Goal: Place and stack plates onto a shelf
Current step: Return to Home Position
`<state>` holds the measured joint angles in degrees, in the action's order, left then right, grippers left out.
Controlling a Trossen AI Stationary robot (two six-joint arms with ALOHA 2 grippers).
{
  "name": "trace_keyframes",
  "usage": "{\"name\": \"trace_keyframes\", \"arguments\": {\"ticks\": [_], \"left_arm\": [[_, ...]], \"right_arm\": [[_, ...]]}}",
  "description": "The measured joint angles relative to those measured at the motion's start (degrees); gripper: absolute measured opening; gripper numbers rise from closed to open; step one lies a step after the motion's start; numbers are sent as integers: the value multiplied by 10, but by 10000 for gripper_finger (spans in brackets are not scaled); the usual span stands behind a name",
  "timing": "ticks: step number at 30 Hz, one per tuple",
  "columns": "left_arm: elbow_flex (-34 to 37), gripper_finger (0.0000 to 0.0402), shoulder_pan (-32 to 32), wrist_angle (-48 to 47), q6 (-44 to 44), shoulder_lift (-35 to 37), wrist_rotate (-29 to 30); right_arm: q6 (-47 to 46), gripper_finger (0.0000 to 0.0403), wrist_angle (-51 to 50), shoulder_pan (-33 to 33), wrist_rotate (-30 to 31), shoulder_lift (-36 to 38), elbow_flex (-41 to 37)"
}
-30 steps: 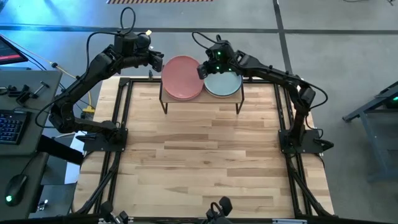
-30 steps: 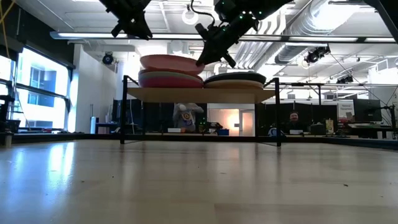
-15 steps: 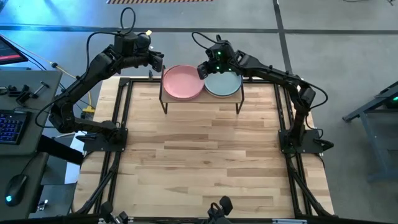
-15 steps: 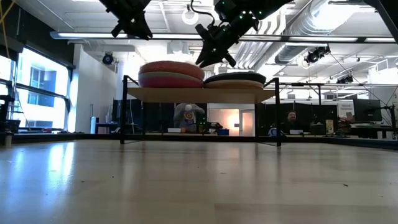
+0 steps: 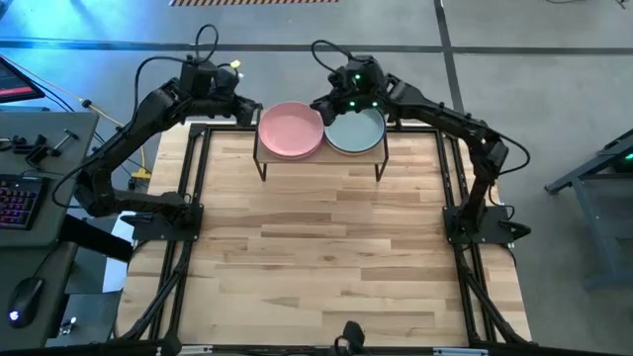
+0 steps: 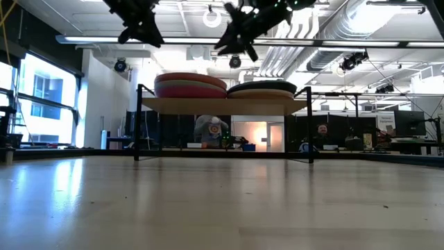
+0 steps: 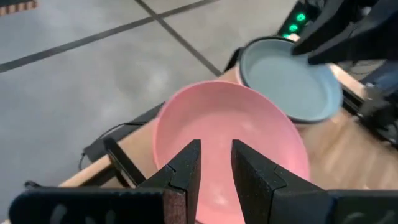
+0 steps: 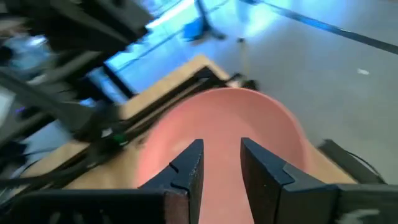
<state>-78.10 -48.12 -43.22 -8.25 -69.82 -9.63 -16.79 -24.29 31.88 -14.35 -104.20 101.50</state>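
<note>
The worktop (image 5: 316,247) is made of light wood strips. The shelf (image 5: 321,158) stands at its far edge, about in the middle between left and right. On the shelf are two stacks of plates, side by side and almost touching.

The left stack (image 6: 191,85) has the pink plate (image 5: 291,130) on top. In the low view a magenta band shows lower in this stack, but I cannot count the other layers. The right stack (image 6: 262,89) has a grey-green plate (image 5: 354,131) on top, and a pale tan edge shows under it. Both stacks lie flat on the shelf top.

The left gripper (image 5: 245,105) hangs in the air just beyond the far left corner of the shelf. In the low view it is well above the left stack. Its jaws are a little spread, with a narrow gap, and they hold nothing; its wrist view looks between them onto the pink plate.

The right gripper (image 5: 321,105) hangs above the far edge of the shelf, over the place where the two stacks meet, and it touches no plate. Its jaws are also parted by a narrow gap and are empty.

Farther away, in the room behind the shelf legs, the low view shows a person (image 6: 211,128). A second person (image 6: 320,130) is more to the right.
</note>
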Motion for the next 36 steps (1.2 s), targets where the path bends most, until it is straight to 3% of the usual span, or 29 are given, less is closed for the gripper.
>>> {"name": "trace_keyframes", "arguments": {"ticks": [5,12,16,21,29,36], "left_arm": [[78,78,23,44,-6,76,-6],[260,78,52,243,-66,232,-4],[358,78,65,305,-89,313,-4],[443,78,79,314,-61,398,-4],[549,78,95,317,-46,524,26],[618,78,97,333,-25,599,15]], "right_arm": [[48,85,-40,-10,-52,39,4],[80,85,-56,-66,56,126,-69],[72,85,-9,-95,78,190,-159],[63,85,112,-117,80,283,-314],[9,85,283,-143,91,407,-535],[15,85,357,-179,100,484,-659]]}}
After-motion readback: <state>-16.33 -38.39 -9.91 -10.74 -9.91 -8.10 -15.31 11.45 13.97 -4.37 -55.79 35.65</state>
